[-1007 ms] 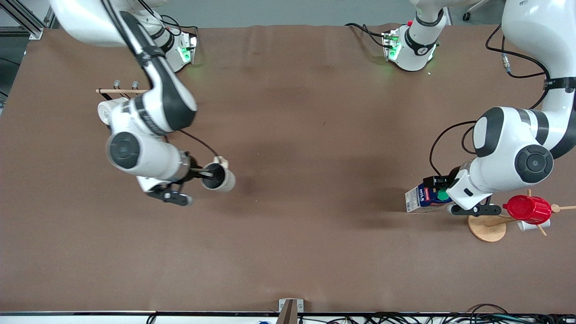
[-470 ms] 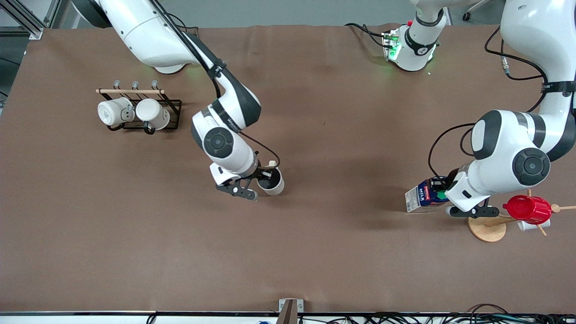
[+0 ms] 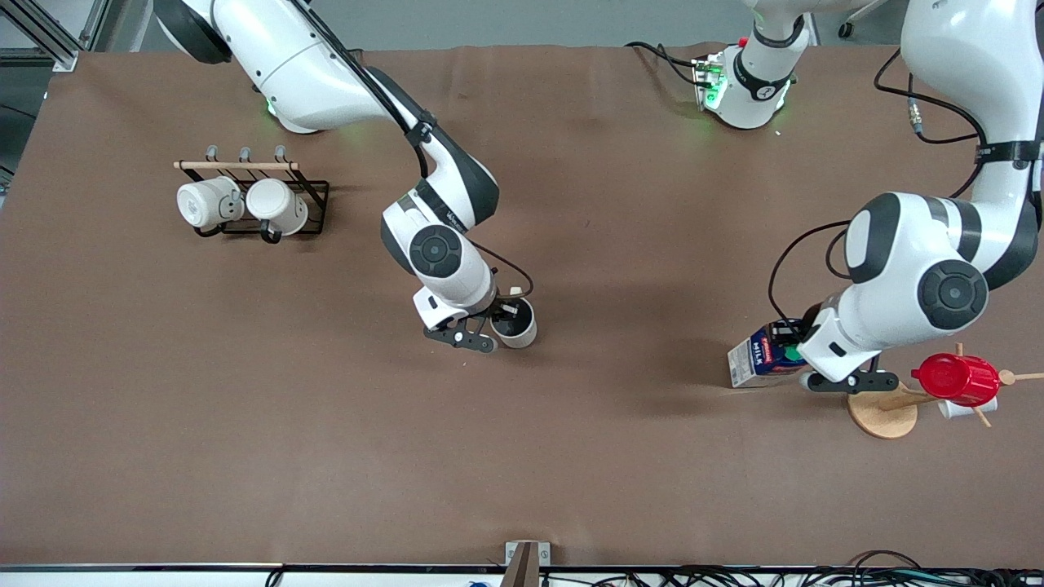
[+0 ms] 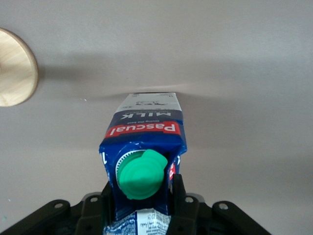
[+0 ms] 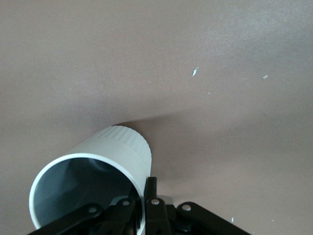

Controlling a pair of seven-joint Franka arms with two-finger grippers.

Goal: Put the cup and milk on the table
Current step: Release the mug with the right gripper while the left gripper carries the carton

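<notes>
Cup (image 3: 515,324): being carried upright by the right gripper (image 3: 497,319) over the middle of the worktop (image 3: 571,456). The fingers (image 5: 149,196) are clamping its rim, one inside and one outside, so the mouth is staying up. Whether its base is touching the worktop cannot be told.

Milk (image 3: 758,359): being held by the left gripper (image 3: 795,352) toward the left arm's end of the worktop, just beside the wooden stand (image 3: 881,412). The fingers (image 4: 178,196) are squeezing the gable top on either side of the green cap (image 4: 143,174), likely because that narrow part fits between them. The carton's base is looking close to or on the worktop.

Red cup (image 3: 954,379): hanging on the stand.

Two white mugs (image 3: 241,204): resting in the black rack (image 3: 314,200), not being handled.
</notes>
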